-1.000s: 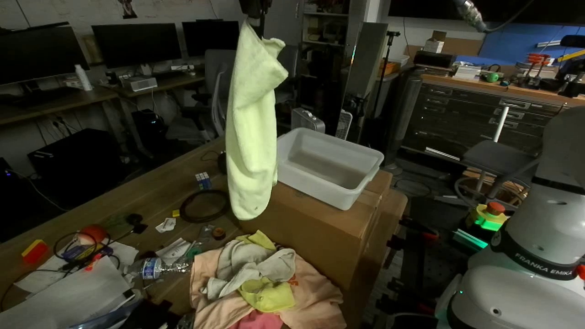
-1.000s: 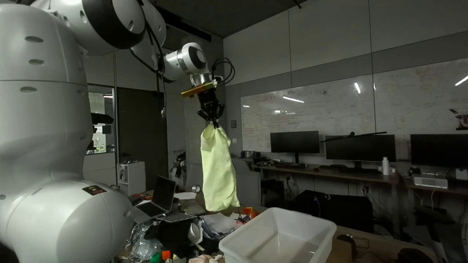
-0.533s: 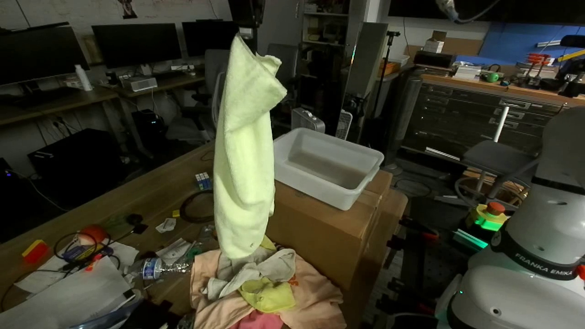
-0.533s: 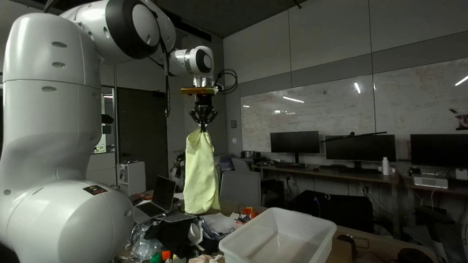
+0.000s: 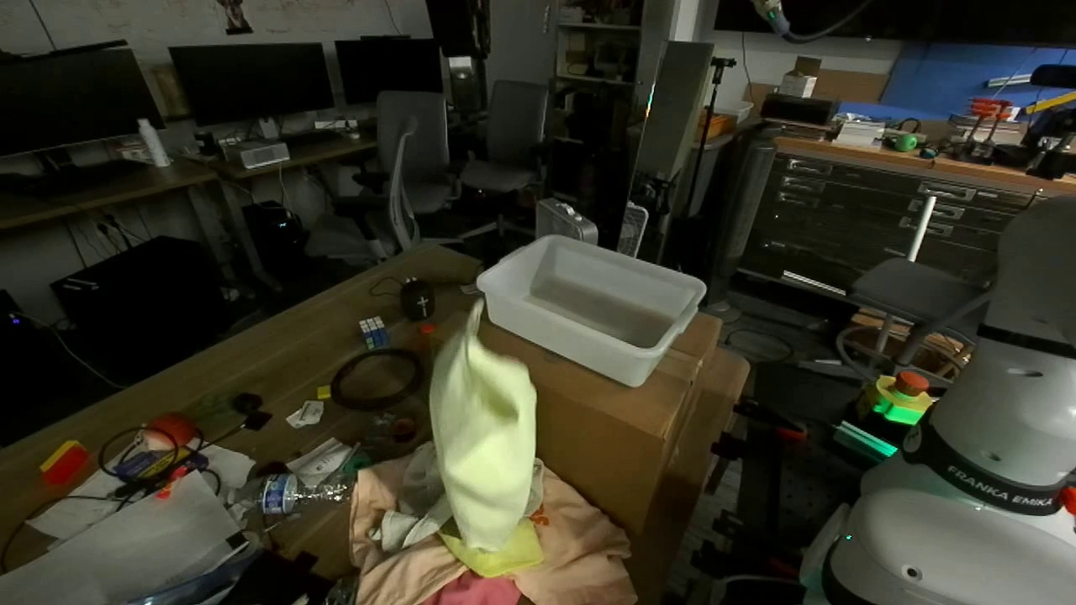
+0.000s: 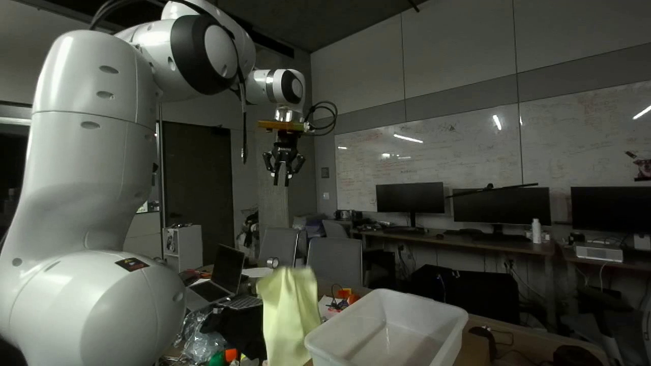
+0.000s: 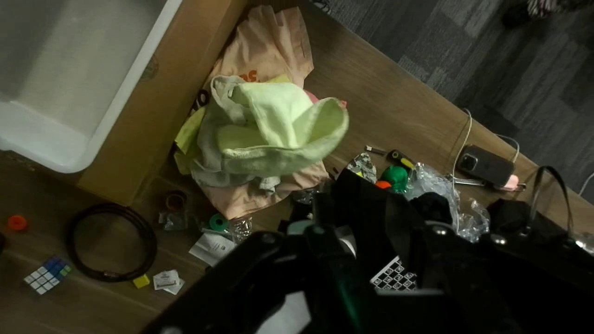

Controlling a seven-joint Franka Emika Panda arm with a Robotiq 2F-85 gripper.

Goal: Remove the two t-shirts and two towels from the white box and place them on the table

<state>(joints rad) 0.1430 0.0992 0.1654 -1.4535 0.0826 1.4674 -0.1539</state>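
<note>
The white box stands on the cardboard box with no cloth inside; it also shows in an exterior view and the wrist view. A pale yellow-green towel is in mid-air, falling onto the cloth pile; it also shows in an exterior view and the wrist view. The pile on the table holds a peach t-shirt, a grey cloth, a yellow cloth and pink fabric. My gripper is slightly open and empty, high above the towel.
The brown cardboard box borders the pile. A bottle, papers, a black cable coil and a puzzle cube lie on the table. A laptop and plastic wrap are near the arm's base.
My gripper carried the towel away from the box, then opened. The towel has left the fingers and dropped toward the pile. The white box has not moved.
</note>
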